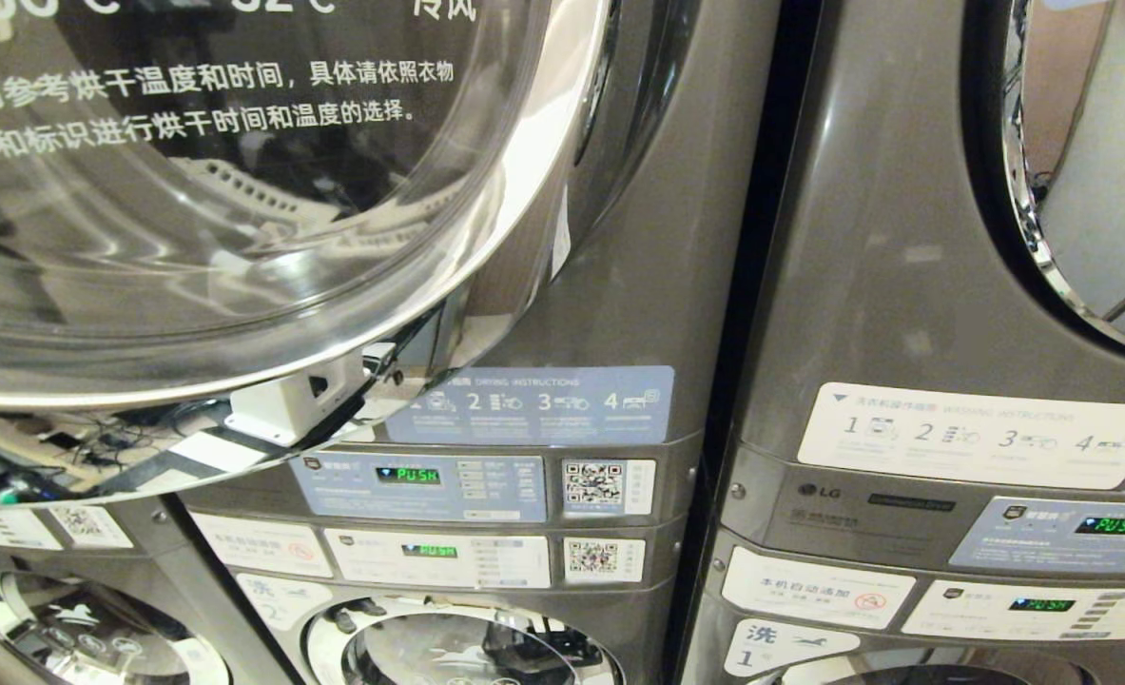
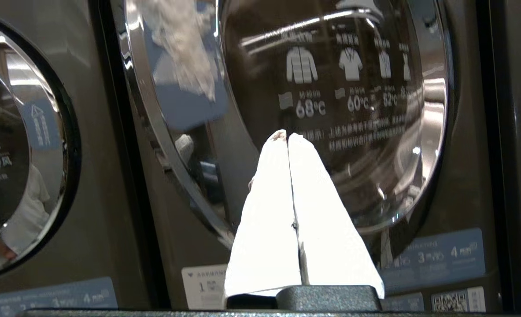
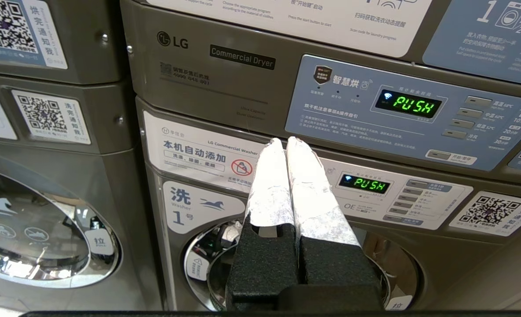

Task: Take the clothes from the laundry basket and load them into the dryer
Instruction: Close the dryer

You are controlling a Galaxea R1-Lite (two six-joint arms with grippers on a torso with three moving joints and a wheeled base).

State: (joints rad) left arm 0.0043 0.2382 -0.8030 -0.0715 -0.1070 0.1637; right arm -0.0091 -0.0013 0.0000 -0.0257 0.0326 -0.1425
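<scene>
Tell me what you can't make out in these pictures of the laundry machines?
- Laundry basket and clothes: in no view.
- Dryer door: its glass fills the upper left of the head view and runs off the edges, so I cannot tell how far it stands open.
- Drum contents: hidden behind reflections on the door glass in the left wrist view.
- Left gripper and right gripper: outside the head view; each wrist view shows shut, empty fingers.
- Small print on the control panel: too small.

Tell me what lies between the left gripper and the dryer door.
Nothing: in the left wrist view, bare air separates the shut left gripper from the dryer door.
</scene>
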